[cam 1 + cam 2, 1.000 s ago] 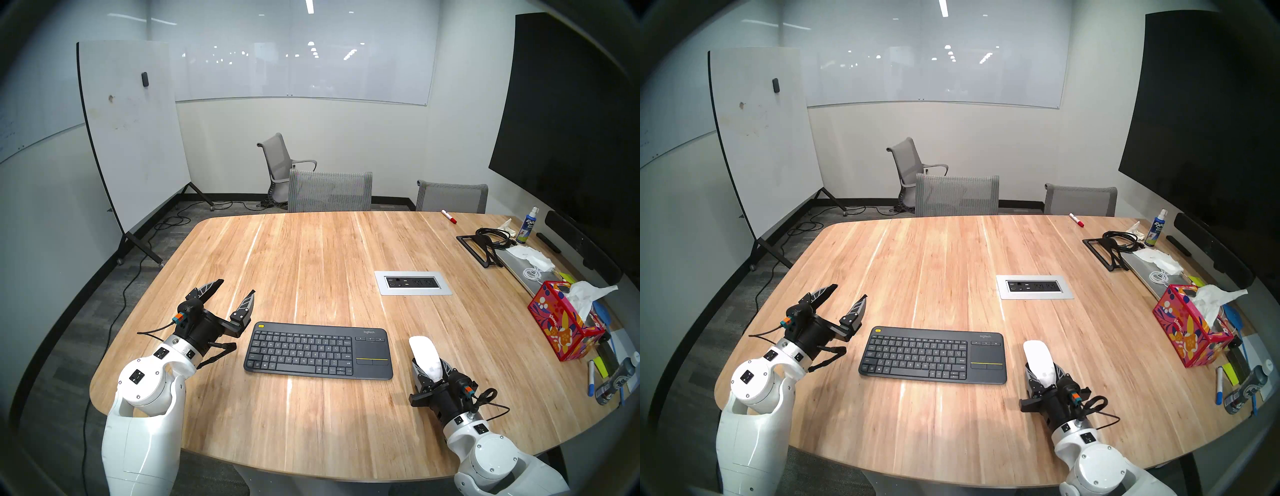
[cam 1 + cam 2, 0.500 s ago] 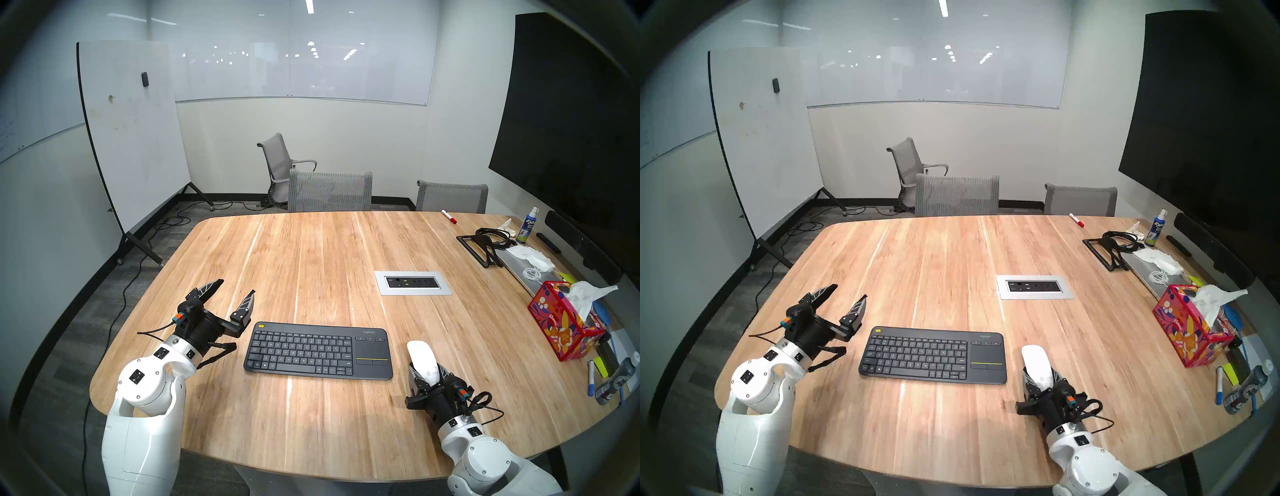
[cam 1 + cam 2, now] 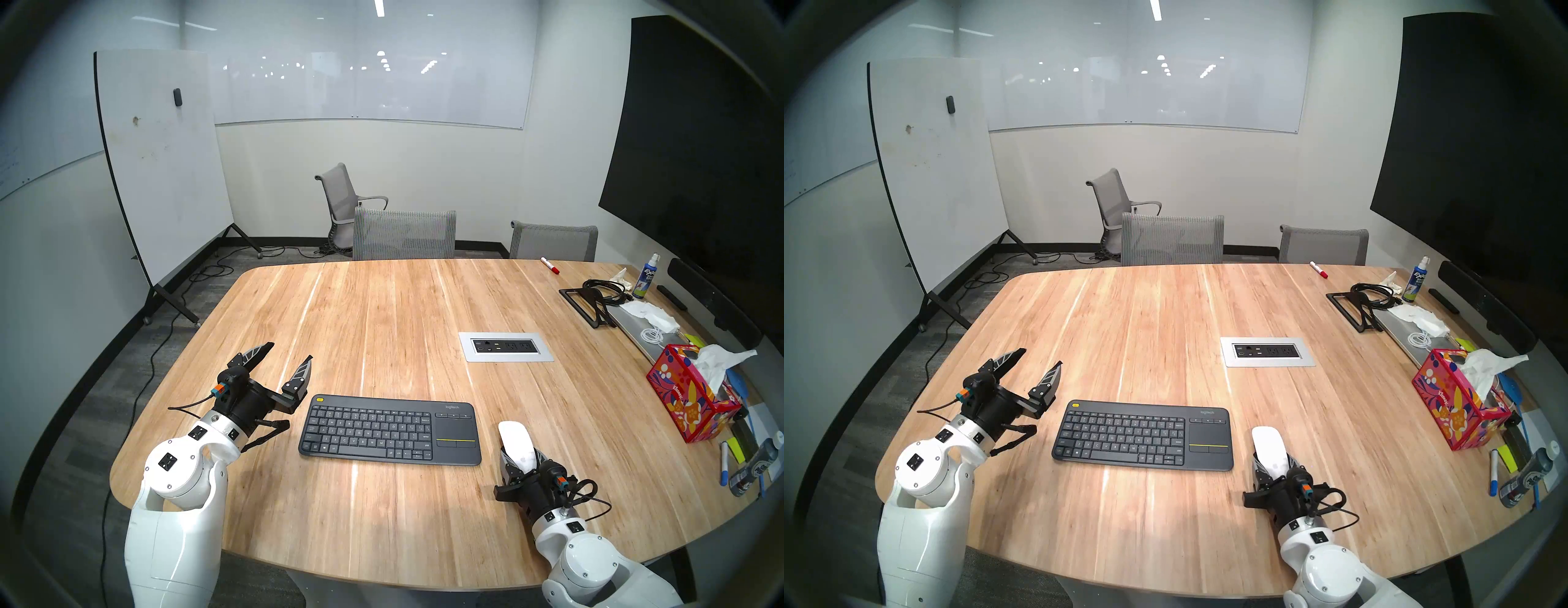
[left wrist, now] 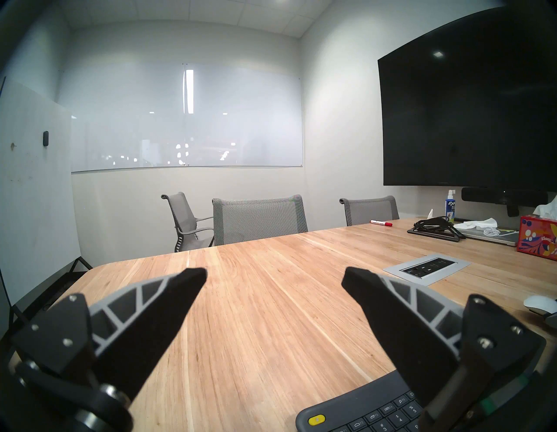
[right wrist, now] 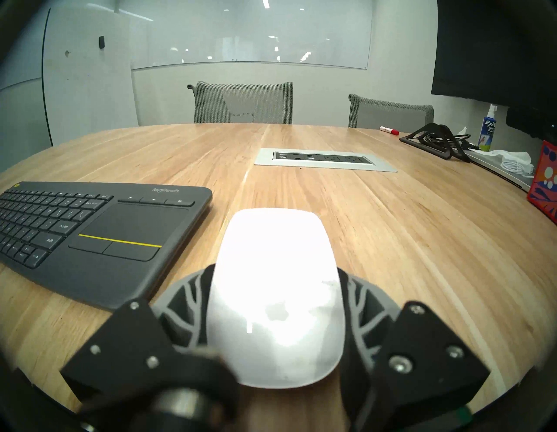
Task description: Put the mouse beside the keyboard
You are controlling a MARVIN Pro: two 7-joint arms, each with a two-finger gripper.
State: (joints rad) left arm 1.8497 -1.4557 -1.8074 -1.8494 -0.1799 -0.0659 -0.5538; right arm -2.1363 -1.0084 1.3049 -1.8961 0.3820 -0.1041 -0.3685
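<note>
White mouse (image 3: 518,444) clamped in right end effector (image 3: 521,463) | drawn back and lowered beside keyboard (image 3: 390,429) | release pending | left end effector (image 3: 285,361) spread, idle

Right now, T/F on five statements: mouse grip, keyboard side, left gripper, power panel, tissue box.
1. The right gripper is closed around the rear half of the mouse. True.
2. The mouse is at the end of the keyboard that has the yellow corner button. False: it is at the touchpad end, on the keyboard's right.
3. The left gripper is open and holds nothing. True.
4. The power outlet panel lies between the keyboard and the robot. False: it is set into the table beyond the keyboard, farther from the robot.
5. The tissue box stands on the keyboard. False: it stands near the table's right edge.
</note>
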